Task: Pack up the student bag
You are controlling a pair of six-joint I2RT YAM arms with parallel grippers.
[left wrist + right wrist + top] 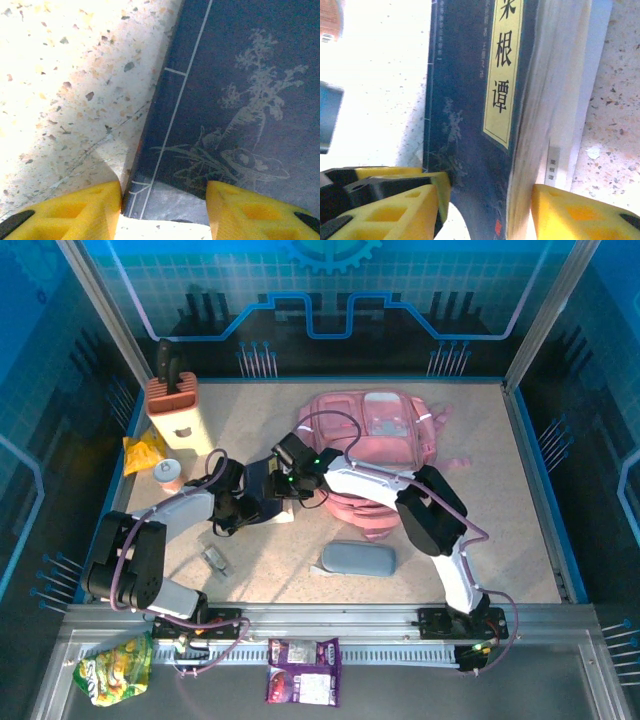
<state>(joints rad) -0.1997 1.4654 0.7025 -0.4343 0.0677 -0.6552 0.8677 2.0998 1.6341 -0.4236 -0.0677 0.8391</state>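
The book (465, 100), straddled by left gripper (164, 192) and right gripper (490, 182) (whether clamped cannot be told), should be squeezed squarely.

My three views share the book (263, 495) (240, 100) (465, 100).
Top looks down from high behind it; both wrists sit close against it.

big soft pink student bag (378, 430) with pale trim lies flat, front up, just beyond and right of the right claw (287, 483)
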